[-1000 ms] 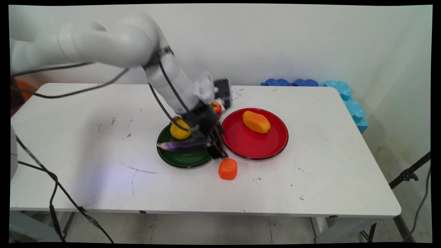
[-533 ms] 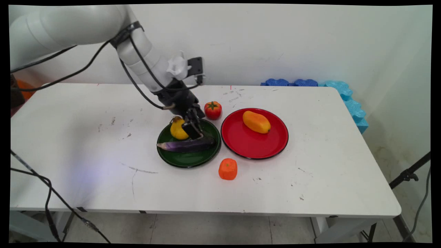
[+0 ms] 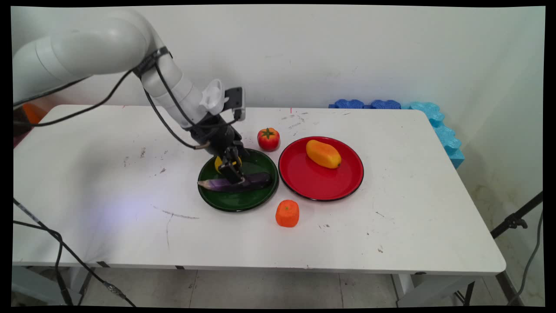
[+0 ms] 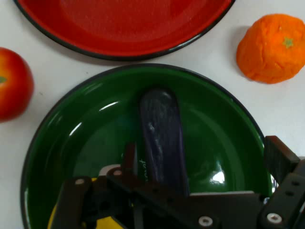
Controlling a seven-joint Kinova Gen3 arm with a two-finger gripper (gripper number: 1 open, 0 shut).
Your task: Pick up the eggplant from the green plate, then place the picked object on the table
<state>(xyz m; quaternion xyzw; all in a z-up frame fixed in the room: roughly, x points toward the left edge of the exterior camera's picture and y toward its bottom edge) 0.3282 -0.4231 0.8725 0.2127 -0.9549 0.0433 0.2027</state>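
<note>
Only main view shows the mango [image 3: 323, 154] on the red plate [image 3: 304, 174].

At frame centre an aubergine [image 3: 236, 182] and a lemon [image 3: 222, 164] lie in one plate [image 3: 238, 201]. Touching its right rim sits a second plate [image 3: 321, 182] holding a mango [image 3: 323, 153]. A tomato [image 3: 268, 138] stands above their junction, an orange [image 3: 287, 213] below it.
</note>
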